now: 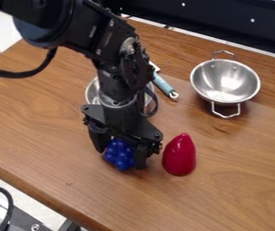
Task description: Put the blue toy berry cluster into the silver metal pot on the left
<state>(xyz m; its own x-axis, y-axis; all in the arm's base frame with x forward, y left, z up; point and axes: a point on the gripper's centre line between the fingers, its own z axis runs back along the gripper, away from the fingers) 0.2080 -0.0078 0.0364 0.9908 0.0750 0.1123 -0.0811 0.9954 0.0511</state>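
Blue toy, metal bowl partly hidden

A deep-blue bunch of grapes, apparently a toy, has rounded, glossy bumps packed closely together. It sits within the black gripper, its upper part hidden, and its lower end narrows toward six o'clock. Seen against the wooden tabletop, it lies between six and seven o'clock from the view's centre.

wood-grained tabletop, black panel, pale floor
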